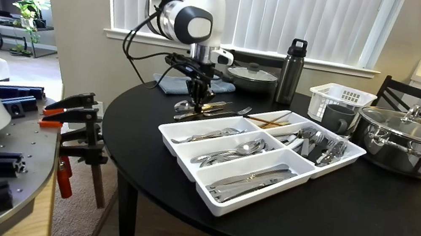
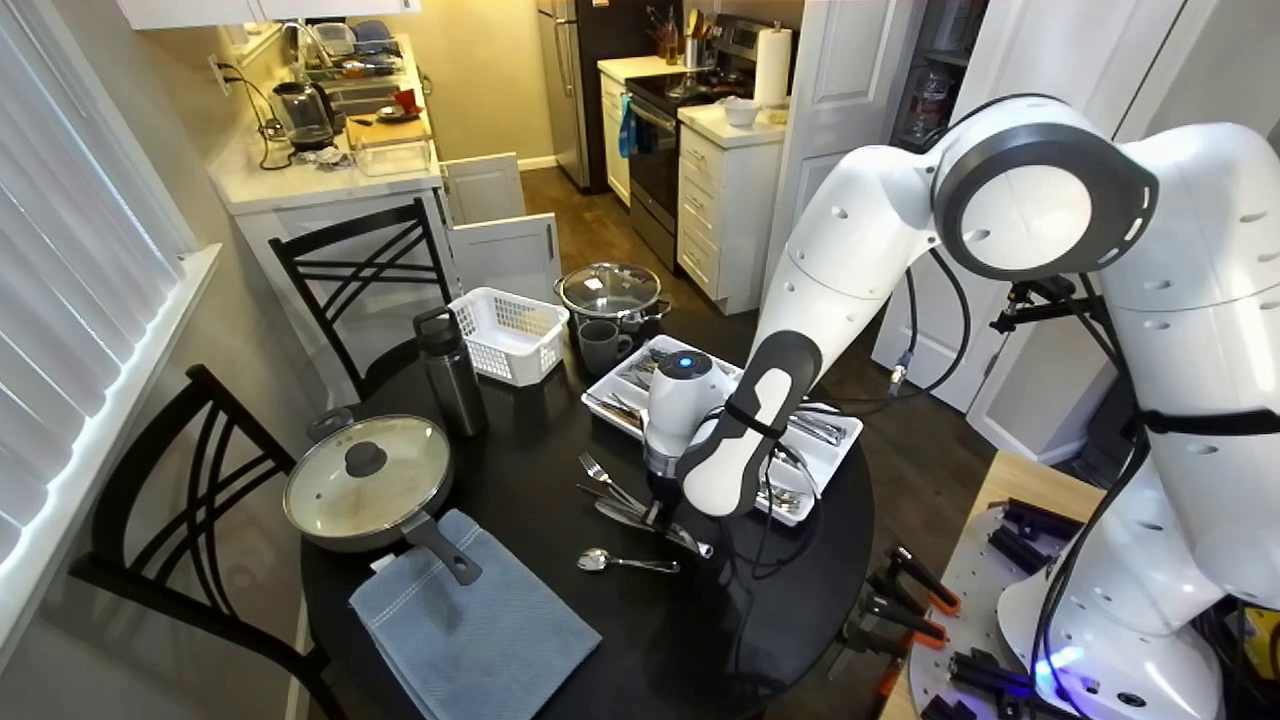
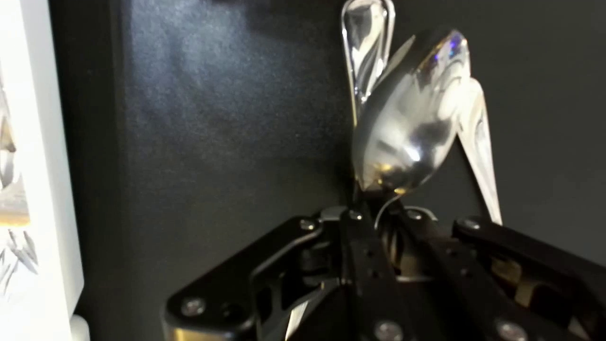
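A spoon [image 3: 412, 123] overlaps two cutlery handles [image 3: 367, 33] over the black table [image 1: 347, 218], its neck apparently pinched by the gripper [image 3: 381, 203], fingers close together; grasping seems in hand, and lifting would call for clearing those handles. In an exterior view, a tray [image 1: 266, 192] stands near right, its wall barring low travel; a blue cloth [image 1: 171, 86] lies far.

Is a shiny silver spoon [image 3: 409, 123], smooth and curved, with a bowl shaped like an egg. Has bright spots and dark patches shining in the metal. Is pinched close to the bowl by the black hand [image 3: 384, 213], with most of the spoon's handle hidden. Slants toward the top right in the wrist view, over the dark worktop [image 3: 213, 132], in between two other silver handles [image 3: 367, 40] [image 3: 478, 132].
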You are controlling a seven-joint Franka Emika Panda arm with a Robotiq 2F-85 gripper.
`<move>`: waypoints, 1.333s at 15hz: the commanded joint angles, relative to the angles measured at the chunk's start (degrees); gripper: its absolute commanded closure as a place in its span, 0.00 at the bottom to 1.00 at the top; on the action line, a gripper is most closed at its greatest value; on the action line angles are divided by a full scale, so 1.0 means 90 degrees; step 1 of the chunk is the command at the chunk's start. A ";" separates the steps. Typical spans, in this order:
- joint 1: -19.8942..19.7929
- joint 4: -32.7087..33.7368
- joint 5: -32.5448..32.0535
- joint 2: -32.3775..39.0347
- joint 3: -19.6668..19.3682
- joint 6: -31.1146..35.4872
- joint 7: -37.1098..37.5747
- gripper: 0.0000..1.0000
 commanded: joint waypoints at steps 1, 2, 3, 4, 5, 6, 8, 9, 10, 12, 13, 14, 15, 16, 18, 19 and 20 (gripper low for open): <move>-0.0024 -0.0346 0.0035 -0.0667 0.0058 0.0026 -0.0145 0.98; -0.0029 -0.0398 0.0024 -0.0825 0.0073 0.0021 -0.0167 0.98; -0.0058 -0.0429 0.0030 -0.0969 0.0114 -0.0012 -0.0199 0.98; -0.0076 -0.0432 0.0036 -0.1069 0.0138 -0.0032 -0.0217 0.98; -0.0024 -0.0435 0.0002 -0.1161 0.0086 -0.0072 -0.0191 0.98; -0.0009 -0.0441 -0.0022 -0.1229 0.0070 -0.0135 -0.0198 0.98; 0.0081 -0.0453 -0.0132 -0.1319 -0.0028 -0.0348 -0.0177 0.98; 0.0017 -0.0430 -0.0116 -0.1296 0.0050 -0.0589 -0.0251 0.98; -0.0123 -0.0394 -0.0006 -0.1229 0.0225 -0.0873 -0.0403 0.98; -0.0046 -0.0323 -0.0095 -0.1087 0.0161 -0.1520 -0.0475 0.98; 0.0062 -0.0298 -0.0207 -0.1050 0.0048 -0.1794 -0.0393 0.98; 0.0161 -0.0271 -0.0324 -0.1029 -0.0057 -0.2030 -0.0283 0.98; 0.0234 -0.0246 -0.0457 -0.1009 -0.0137 -0.2203 -0.0212 0.98; 0.0285 -0.0219 -0.0569 -0.1000 -0.0196 -0.2357 -0.0188 0.98; 0.0363 -0.0172 -0.0772 -0.0968 -0.0292 -0.2566 -0.0151 0.98; 0.0395 -0.0149 -0.0851 -0.0962 -0.0320 -0.2647 -0.0142 0.98; 0.0416 -0.0121 -0.0930 -0.0937 -0.0344 -0.2722 -0.0133 0.98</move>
